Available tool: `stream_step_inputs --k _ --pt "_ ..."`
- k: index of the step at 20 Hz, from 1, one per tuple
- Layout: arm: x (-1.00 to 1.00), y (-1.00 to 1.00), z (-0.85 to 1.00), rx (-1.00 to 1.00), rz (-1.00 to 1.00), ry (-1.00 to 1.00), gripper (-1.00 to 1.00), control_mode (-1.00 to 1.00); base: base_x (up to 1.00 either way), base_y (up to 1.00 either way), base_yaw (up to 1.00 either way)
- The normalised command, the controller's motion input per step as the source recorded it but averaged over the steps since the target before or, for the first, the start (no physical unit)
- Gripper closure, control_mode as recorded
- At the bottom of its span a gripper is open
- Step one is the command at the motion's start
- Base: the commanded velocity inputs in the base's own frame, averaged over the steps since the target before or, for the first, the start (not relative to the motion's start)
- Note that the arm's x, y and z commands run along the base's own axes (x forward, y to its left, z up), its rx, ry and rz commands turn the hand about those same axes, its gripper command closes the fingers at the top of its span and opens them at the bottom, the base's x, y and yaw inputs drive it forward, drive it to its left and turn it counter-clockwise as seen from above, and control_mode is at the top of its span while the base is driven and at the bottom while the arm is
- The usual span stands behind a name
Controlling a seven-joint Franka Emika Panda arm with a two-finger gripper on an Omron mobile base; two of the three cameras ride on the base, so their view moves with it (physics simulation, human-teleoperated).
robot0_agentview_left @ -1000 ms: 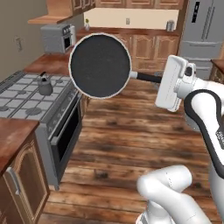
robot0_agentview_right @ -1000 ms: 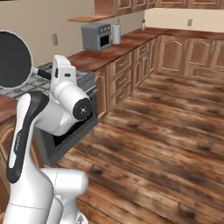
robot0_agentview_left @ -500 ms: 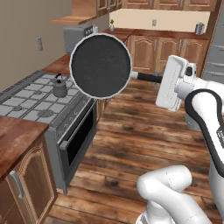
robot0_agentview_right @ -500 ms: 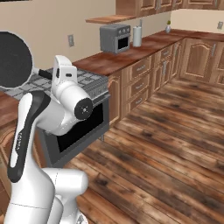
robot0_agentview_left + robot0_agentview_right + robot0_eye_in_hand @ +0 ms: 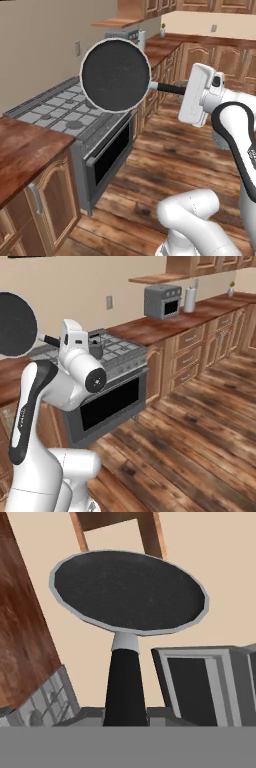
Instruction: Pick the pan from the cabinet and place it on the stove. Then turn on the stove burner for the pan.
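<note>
1. The pan [image 5: 115, 75], a round shallow frying pan with a dark grey-black inside, a grey rim and a thin straight black handle, hangs in the air, clear of every surface, above and just in front of the stove. Its handle runs back into the white two-finger gripper [image 5: 186, 90], whose jaws are clamped on the handle's far end.
2. In the left base view the pan's dark inner face is turned towards the camera, so it is carried on edge rather than level. That is probably how it came off the shelf, and it will need rolling flat before it is set down.
3. In the hand view the handle [image 5: 125, 682] runs straight up the middle to the pan, so the grip looks centred along the handle.
4. The white arm [image 5: 42, 391] reaches sideways from the base, keeping the pan high enough to pass over the grates.
5. The grey metal stove [image 5: 65, 112] with dark grid grates sits between reddish-brown wooden counters. A small dark kettle [image 5: 95, 347] stands on it, so the pan should go to a free burner.
6. Placing the pan and turning on the burner are not yet done.
</note>
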Motion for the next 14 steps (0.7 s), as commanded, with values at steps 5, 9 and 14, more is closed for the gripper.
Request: stream_step_inputs --k 5,9,14 --pt "0.00 0.00 0.00 0.00 0.00 0.00 1.00 1.00 0.29 0.00 0.38" --pt "0.00 0.00 0.00 0.00 0.00 0.00 1.00 1.00 0.28 0.00 0.40" --pt "0.00 0.00 0.00 0.00 0.00 0.00 1.00 1.00 0.37 0.00 0.41"
